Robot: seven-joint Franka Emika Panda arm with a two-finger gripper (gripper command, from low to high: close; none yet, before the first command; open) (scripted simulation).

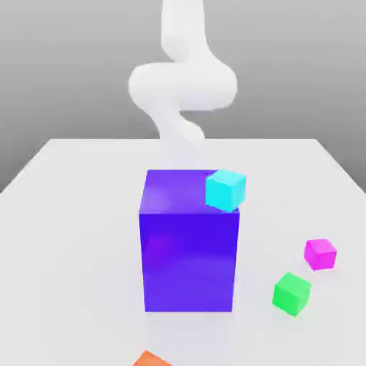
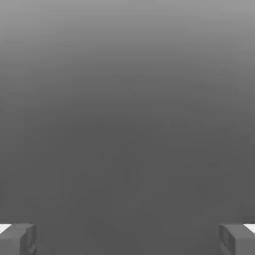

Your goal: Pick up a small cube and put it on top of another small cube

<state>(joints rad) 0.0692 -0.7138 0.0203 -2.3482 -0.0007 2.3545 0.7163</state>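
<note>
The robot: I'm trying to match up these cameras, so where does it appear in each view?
Exterior view: its white arm is at upper middle, beyond the blue-purple block.
Hand view: its gripper has fingers wide apart, in two corners.
Shared landmark: the robot itself; I can't confirm another.

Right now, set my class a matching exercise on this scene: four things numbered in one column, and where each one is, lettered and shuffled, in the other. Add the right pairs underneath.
Things
1. Cyan cube
2. Magenta cube
3. Orange object
4. Tool

Places or states
A. Cut off by the exterior view's bottom edge
B. Its two fingers spread wide apart
C. At a top corner of the big blue-purple block
D. Near the green cube, on the table

Right pairs
1-C, 2-D, 3-A, 4-B
</note>
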